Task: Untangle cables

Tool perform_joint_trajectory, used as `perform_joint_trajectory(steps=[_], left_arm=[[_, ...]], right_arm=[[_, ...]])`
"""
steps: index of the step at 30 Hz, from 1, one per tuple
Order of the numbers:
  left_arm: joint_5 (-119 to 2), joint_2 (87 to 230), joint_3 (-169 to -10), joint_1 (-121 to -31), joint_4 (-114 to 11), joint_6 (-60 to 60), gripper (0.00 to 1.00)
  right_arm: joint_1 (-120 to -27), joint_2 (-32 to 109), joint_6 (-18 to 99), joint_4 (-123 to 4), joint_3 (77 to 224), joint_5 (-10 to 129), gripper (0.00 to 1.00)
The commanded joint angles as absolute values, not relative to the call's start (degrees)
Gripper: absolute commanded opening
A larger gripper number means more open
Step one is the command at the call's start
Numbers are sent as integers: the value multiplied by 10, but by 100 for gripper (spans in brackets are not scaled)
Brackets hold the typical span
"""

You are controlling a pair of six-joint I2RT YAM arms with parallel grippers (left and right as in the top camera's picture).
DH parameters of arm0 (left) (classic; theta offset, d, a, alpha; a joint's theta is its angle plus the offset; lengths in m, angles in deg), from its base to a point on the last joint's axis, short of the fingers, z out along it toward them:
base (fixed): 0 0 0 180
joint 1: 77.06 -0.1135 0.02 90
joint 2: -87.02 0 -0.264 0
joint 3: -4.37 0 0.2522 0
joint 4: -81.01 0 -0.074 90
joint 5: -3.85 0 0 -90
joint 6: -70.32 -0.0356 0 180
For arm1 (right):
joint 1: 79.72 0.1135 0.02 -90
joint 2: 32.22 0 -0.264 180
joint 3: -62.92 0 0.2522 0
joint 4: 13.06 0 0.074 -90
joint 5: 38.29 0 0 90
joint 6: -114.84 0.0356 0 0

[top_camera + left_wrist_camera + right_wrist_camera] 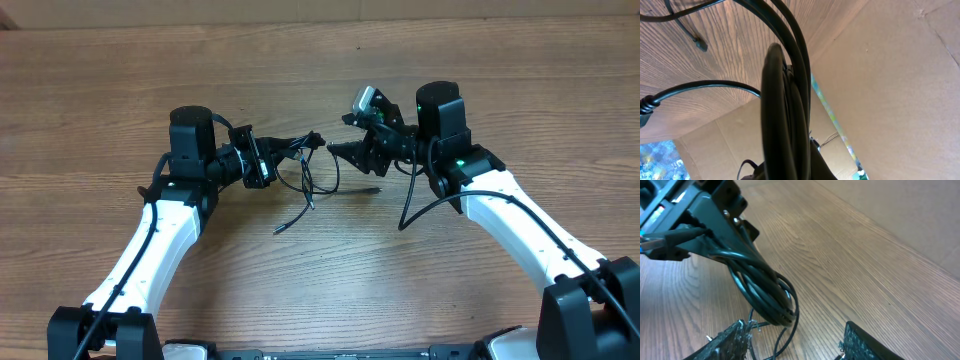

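Overhead view: the left pincer (pixel 300 144) is clamped on a bundle of thin black cables (pixel 765 295), holding them above the wooden surface (pixel 100 90) so the loops hang free. The right pincer (pixel 338 151), jaws apart, faces the bundle, probably to take it over from the left one.

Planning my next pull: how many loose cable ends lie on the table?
2: one thin black cable end nearest the robot base, another near the right gripper; more may hide in the bundle.

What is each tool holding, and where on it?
Left tool is shut on the cables, clamping several strands bunched together, with loops hanging free. Right tool is open near the loops, holding nothing.
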State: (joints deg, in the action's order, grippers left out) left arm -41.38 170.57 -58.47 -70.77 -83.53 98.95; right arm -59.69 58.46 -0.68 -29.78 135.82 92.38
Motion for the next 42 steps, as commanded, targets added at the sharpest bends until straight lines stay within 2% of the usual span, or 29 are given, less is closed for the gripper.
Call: perform_joint_trajectory(steps=[1,2,3,11,16,24,27,29,34,39,41,42], left_arm=[[-404,1703,-590,-707,-839,997,5],[-405,1703,-590,-707,-837,997,4],[-405,1703,-590,-707,-837,997,4],[-405,1703,-590,-707,-838,997,4],[-405,1703,-590,-707,-838,997,4],[-405,1703,-590,-707,-838,997,4],[-405,1703,-590,-707,-838,997,4],[-405,1703,-590,-707,-838,997,5],[-400,1703,-590,-707,-838,997,5],[-388,1703,-590,-707,-838,997,5],[-373,1703,-590,-707,-838,997,4],[-370,1703,-590,-707,-838,997,4]], right_arm=[[-594,598,-12,-295,1359,949,68],[-594,598,-11,-299,1359,949,85],[-594,598,-6,-300,1359,949,89],[-596,598,3,-299,1359,1000,83],[-595,613,-57,-298,1359,1044,72],[-595,646,-72,-232,1359,1058,69],[-592,669,-72,-214,1359,1058,62],[-591,672,-65,-215,1359,1069,52],[-586,672,-66,-201,1359,1112,47],[-568,678,-65,-175,1359,1087,34],[-566,678,-65,-175,1359,1079,29],[-566,678,-65,-175,1359,1068,17]])
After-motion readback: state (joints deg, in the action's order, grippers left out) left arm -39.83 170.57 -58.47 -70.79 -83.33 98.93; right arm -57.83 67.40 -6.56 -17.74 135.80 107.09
